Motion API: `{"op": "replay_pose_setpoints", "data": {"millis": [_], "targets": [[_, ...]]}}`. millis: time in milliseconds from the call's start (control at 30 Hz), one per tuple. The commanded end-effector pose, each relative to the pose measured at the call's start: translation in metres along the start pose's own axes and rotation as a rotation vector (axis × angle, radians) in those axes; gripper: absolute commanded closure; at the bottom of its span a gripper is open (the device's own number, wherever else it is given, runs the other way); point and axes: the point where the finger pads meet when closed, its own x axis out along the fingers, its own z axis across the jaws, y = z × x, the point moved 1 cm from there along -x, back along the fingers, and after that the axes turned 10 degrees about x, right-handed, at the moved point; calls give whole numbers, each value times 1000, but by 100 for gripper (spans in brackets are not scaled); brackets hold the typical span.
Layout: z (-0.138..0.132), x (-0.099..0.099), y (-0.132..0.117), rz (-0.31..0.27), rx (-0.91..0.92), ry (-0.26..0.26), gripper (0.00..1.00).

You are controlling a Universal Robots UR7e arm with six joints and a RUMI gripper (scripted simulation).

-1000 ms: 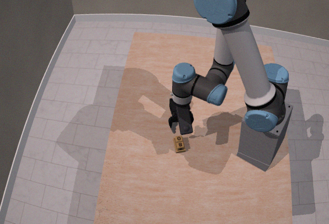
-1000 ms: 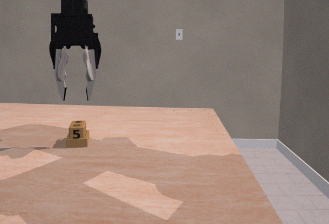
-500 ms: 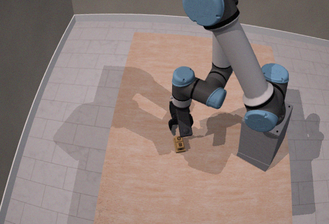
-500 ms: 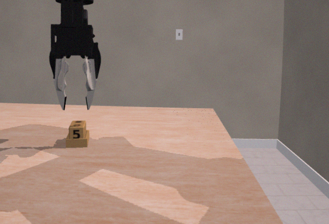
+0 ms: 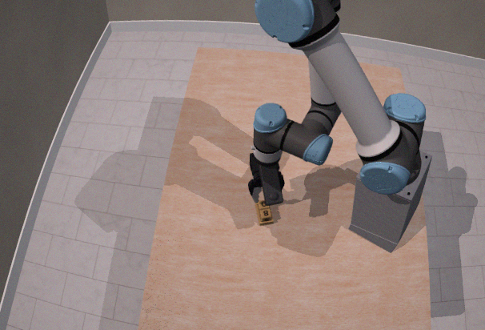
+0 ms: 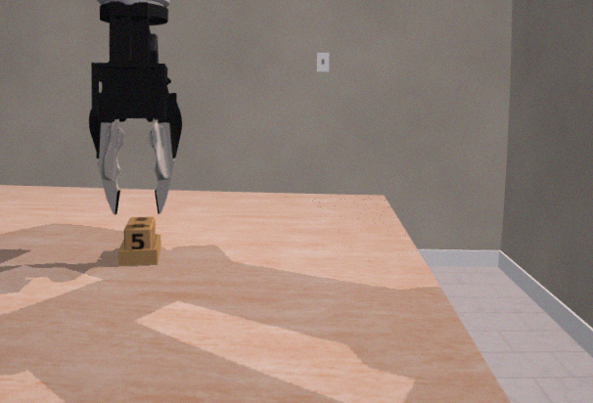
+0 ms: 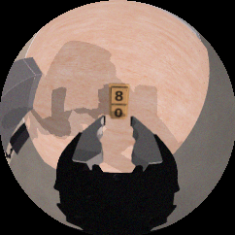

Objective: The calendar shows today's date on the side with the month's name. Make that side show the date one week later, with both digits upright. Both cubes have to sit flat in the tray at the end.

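Observation:
Two wooden cubes sit side by side in a small wooden tray [image 5: 266, 223] [image 6: 138, 257]. The top of one cube [image 5: 265, 213] [image 7: 118, 95] shows an 8. The top of the other cube [image 6: 137, 240] [image 7: 117, 113] shows a 0, and its end face shows a 5 towards the exterior camera. In the top view the gripper partly covers the 0 cube. My gripper [image 6: 137, 211] [image 7: 117, 117] is partly open and empty, pointing down. Its fingertips are just above the cubes, nearer the 0 cube in the wrist view. The tray's side with the month's name cannot be made out.
The tray stands on a wooden table top [image 5: 283, 289] [image 6: 277, 234]. The robot's grey base [image 5: 378, 210] stands to the right in the top view. Shadows of the arm fall across the table around the tray.

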Motion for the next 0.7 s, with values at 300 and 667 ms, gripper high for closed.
{"op": "replay_pose_setpoints", "data": {"millis": [300,667], "targets": [[1,7,-1,-2,1,-4,72],[2,6,-1,-2,1,-5,72]]}}
